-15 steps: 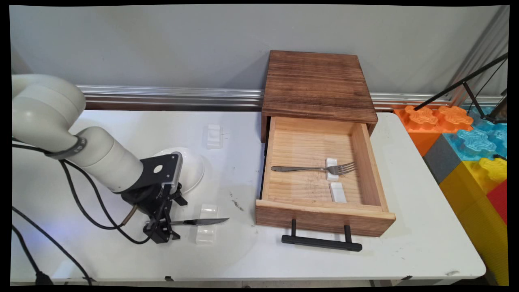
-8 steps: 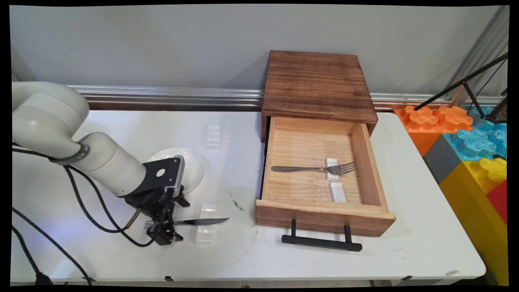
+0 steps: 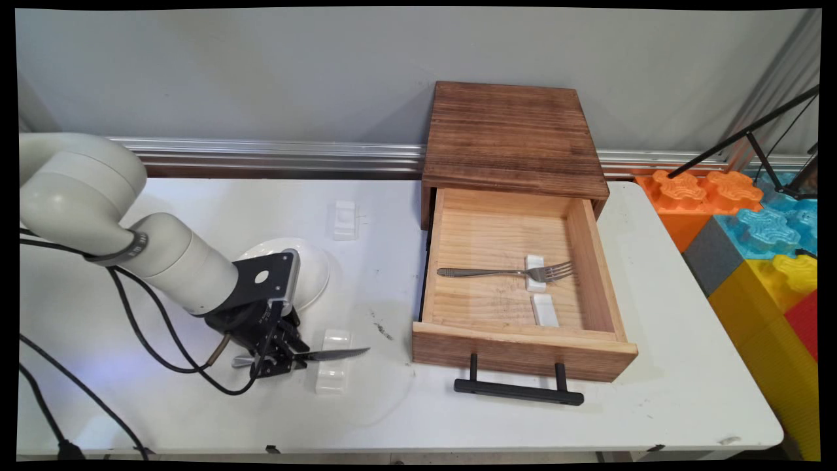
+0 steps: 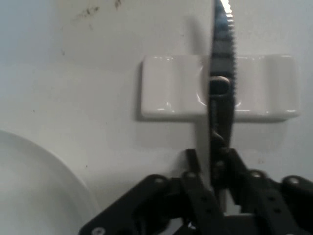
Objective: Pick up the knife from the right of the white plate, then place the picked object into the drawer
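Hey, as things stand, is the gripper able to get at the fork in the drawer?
Probably not freely: the gripper is shut on the knife. Otherwise the drawer stands open, with the fork uncovered.

A plain grey wall (image 3: 261,72) stood behind the white counter (image 3: 680,366), with a ribbed metal rail (image 3: 274,156) running along the counter's far edge. Beyond its right edge lay orange, blue, yellow and red foam blocks (image 3: 758,229), crossed by a black tripod leg (image 3: 745,134).
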Controlling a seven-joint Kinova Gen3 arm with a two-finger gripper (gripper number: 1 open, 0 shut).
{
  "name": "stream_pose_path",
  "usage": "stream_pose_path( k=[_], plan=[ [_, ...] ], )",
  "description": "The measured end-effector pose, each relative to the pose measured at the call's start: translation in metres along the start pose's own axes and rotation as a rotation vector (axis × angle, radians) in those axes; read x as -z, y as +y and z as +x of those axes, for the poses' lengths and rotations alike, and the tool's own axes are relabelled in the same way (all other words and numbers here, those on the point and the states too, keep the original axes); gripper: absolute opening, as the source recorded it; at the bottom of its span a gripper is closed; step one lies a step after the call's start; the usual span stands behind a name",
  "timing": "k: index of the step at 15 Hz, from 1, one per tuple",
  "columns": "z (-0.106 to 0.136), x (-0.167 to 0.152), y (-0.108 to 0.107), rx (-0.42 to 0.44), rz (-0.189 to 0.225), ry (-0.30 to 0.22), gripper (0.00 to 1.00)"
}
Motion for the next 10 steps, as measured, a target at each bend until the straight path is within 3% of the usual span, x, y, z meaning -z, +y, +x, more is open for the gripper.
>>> stream_pose_path(
  k=[10],
  plan=[
    [0.002, 0.021, -0.004, 0.014, -0.030, 0.007, 0.00]
  ],
)
